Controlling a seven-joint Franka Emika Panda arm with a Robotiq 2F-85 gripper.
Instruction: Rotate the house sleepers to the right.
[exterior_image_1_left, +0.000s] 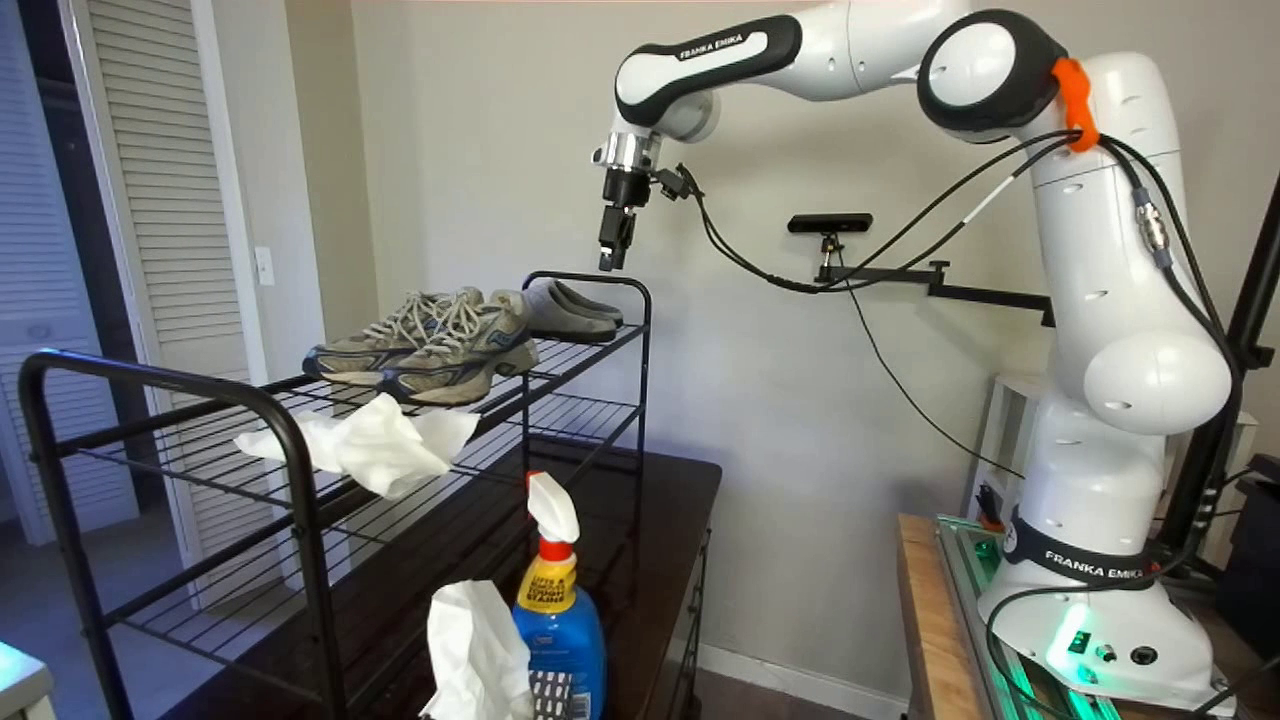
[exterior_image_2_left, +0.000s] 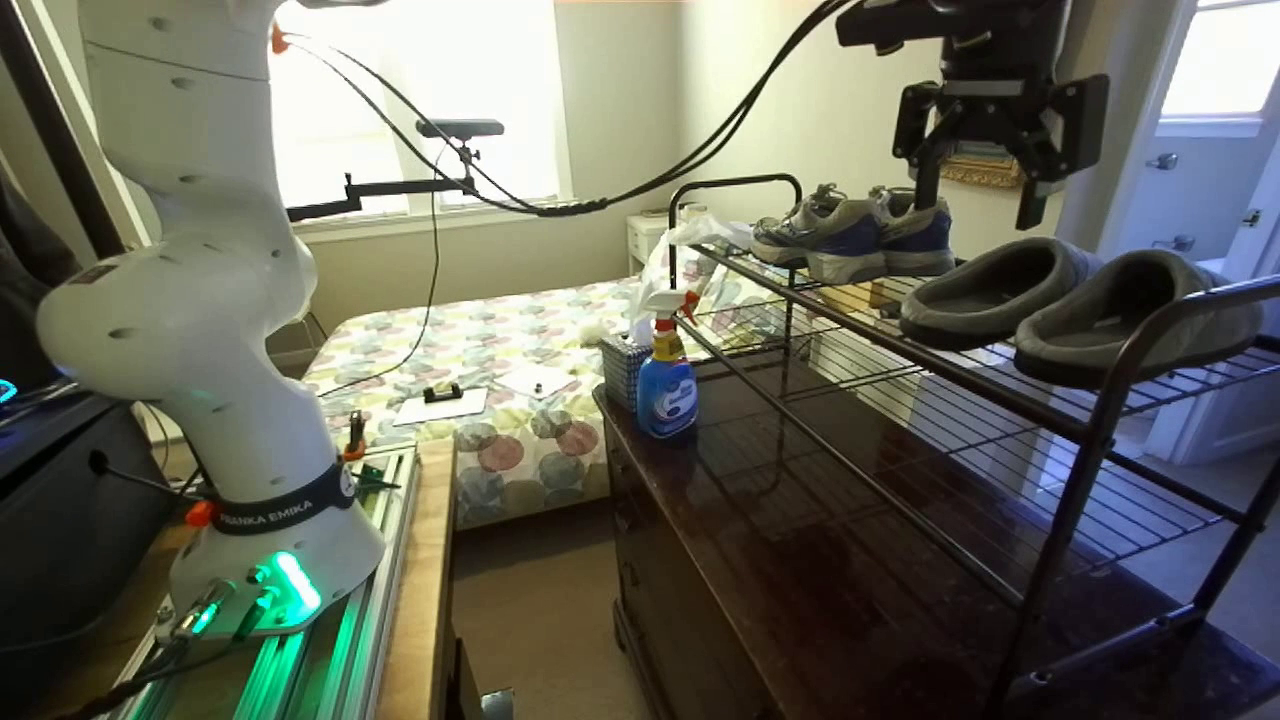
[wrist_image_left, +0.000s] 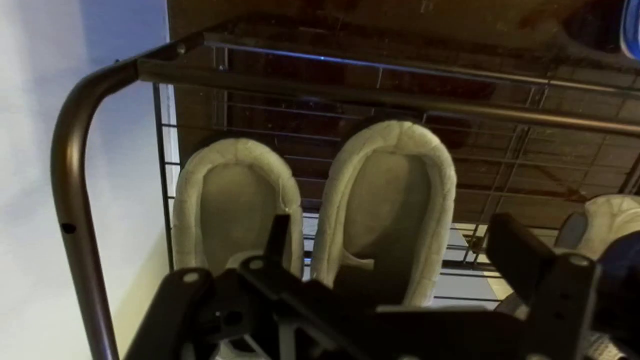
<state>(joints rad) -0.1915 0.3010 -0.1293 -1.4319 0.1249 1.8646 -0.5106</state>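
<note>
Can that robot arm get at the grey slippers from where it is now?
Probably yes: its open pincer hangs above the grey slippers, with nothing showing in between. The rack's end rail rises beside them, though, so it may need some care on that side.

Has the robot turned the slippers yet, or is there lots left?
Done so far: the open gripper is in place above the gray slippers, which sit side by side on the wire shoe rack. In hand: nothing; a gap shows between gripper and slippers. Left: probably gripping and rotating them to the right. These pictures can't tell whether they've been turned at all.
</note>
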